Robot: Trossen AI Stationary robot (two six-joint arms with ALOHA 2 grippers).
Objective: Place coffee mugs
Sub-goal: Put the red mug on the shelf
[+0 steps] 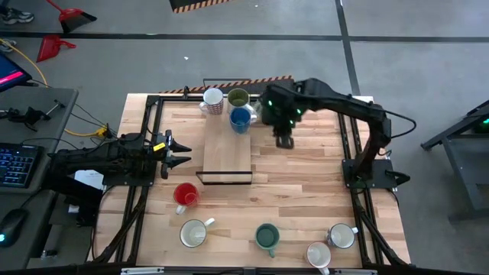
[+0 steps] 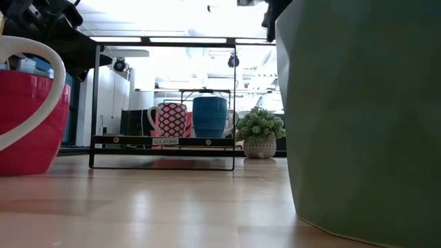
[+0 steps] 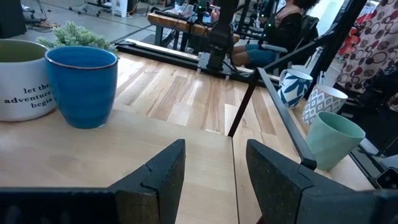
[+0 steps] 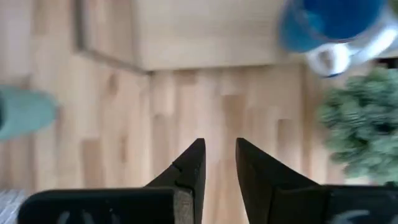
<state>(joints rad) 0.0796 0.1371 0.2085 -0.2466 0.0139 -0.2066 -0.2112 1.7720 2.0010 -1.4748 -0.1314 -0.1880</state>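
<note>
High view: we see the blue mug (image 1: 240, 118) on the raised board's (image 1: 227, 153) far end. Our right gripper (image 1: 283, 141) hovers beside it, jaws narrowly parted, empty; the left gripper (image 1: 180, 151) waits, jaws partly open.

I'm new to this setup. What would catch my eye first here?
Three mugs cluster at the far end of the raised wooden shelf, the blue mug brightest, with the right gripper hovering open beside it. A red mug stands below the shelf, near the open left gripper.
</note>
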